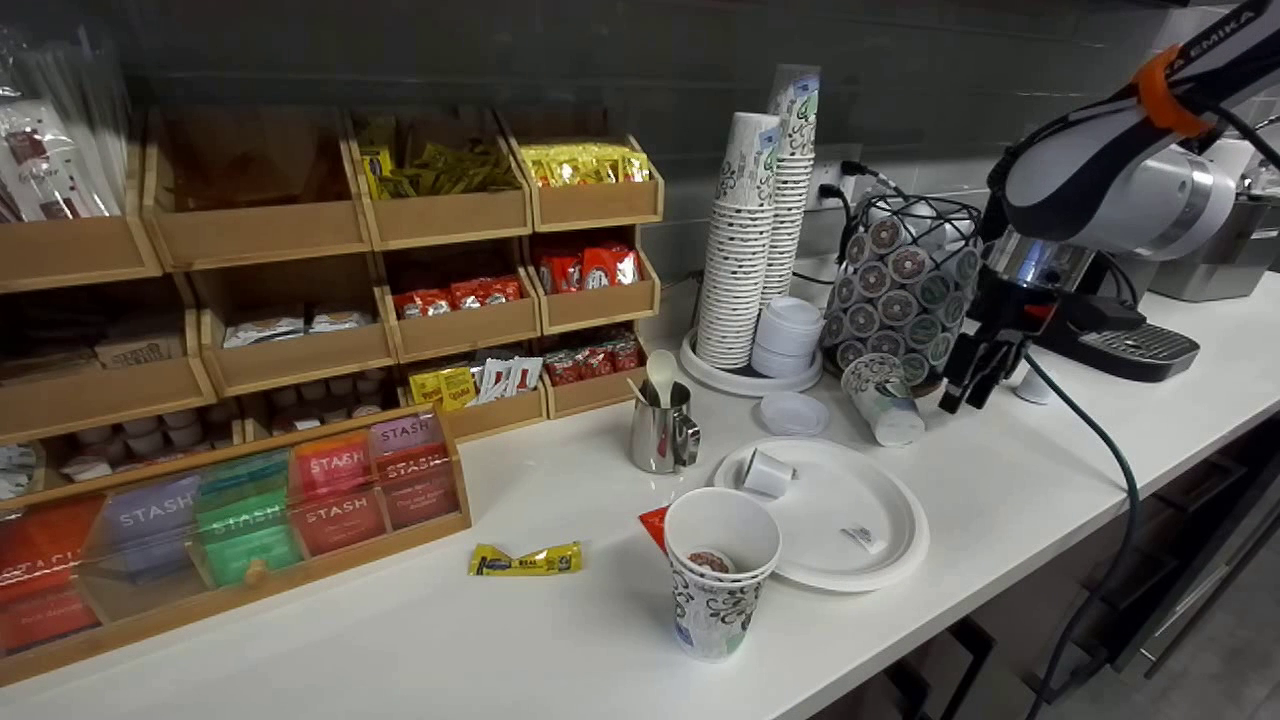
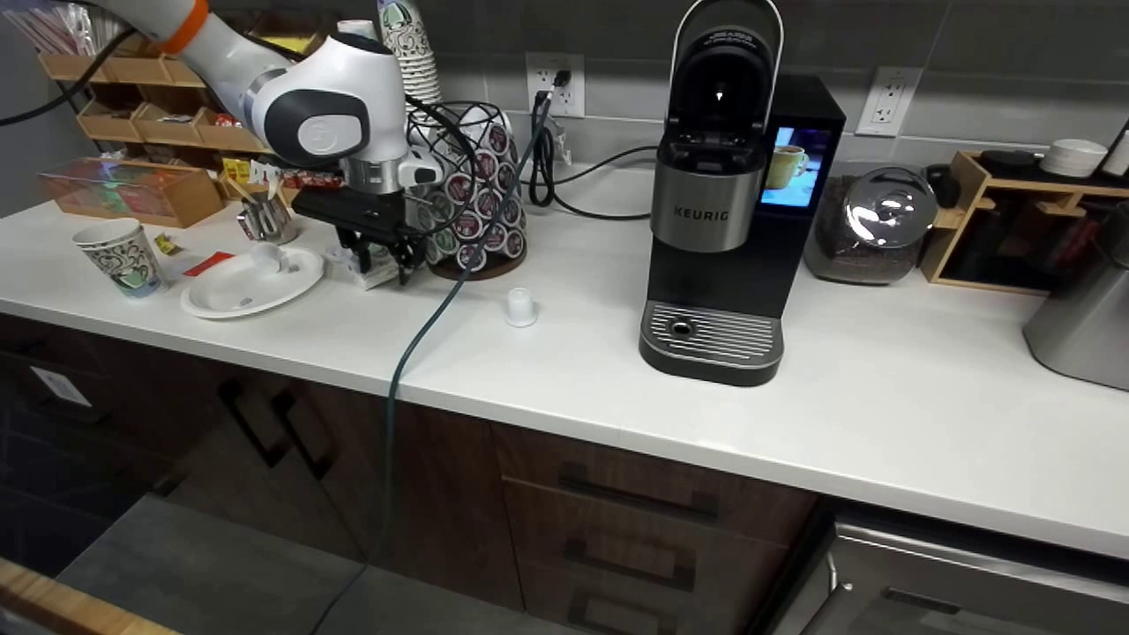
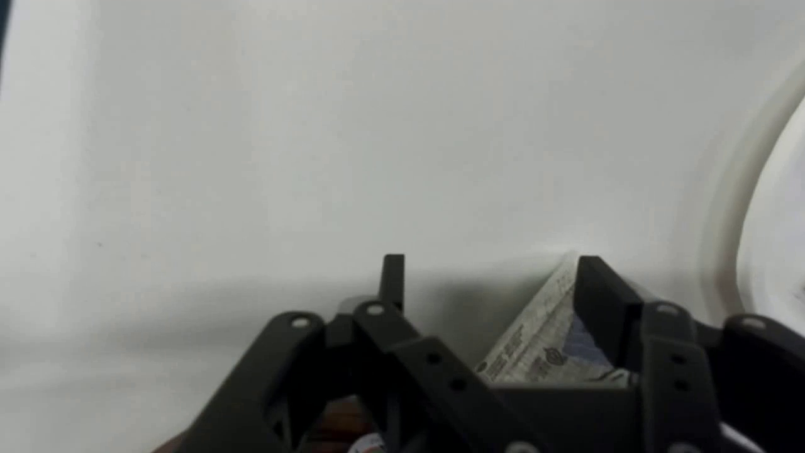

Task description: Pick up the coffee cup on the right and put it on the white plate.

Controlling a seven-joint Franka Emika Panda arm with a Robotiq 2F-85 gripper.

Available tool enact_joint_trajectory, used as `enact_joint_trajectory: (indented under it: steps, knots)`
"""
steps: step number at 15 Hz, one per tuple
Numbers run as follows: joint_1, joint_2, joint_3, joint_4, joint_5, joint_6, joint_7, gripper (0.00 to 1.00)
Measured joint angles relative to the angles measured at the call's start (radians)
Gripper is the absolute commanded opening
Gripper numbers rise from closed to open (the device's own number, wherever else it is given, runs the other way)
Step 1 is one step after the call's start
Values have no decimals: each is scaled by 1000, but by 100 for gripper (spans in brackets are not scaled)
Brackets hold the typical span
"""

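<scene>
The coffee cup (image 1: pixel 885 400), white paper with a dark greenish print, lies on its side on the counter. It also shows in an exterior view (image 2: pixel 379 275), partly hidden by the fingers, and in part in the wrist view (image 3: pixel 534 352). My gripper (image 1: pixel 963 396) points down with its fingers apart and nothing held. In the wrist view the gripper (image 3: pixel 490 261) has the cup behind its right finger and partly in the gap; I cannot tell whether they touch. The white plate (image 1: pixel 870 540) lies beside the cup; it also shows in an exterior view (image 2: pixel 207 298).
A small white pod (image 1: pixel 768 472) and a scrap lie on the plate. A larger patterned cup (image 1: pixel 720 610) stands by it. A wire pod holder (image 2: pixel 494 190) is close behind the gripper. Another white pod (image 2: pixel 520 309), a cable (image 2: pixel 423 331) and a coffee maker (image 2: pixel 710 335) are nearby.
</scene>
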Motion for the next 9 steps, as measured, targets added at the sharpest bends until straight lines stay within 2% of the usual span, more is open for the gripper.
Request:
enact_joint_trajectory:
  steps: [3, 9]
  knots:
    - [30, -17, -40, -11, -74, -53, 100, 100]
    - [158, -17, -102, -61, -199, -14, 442, 100]
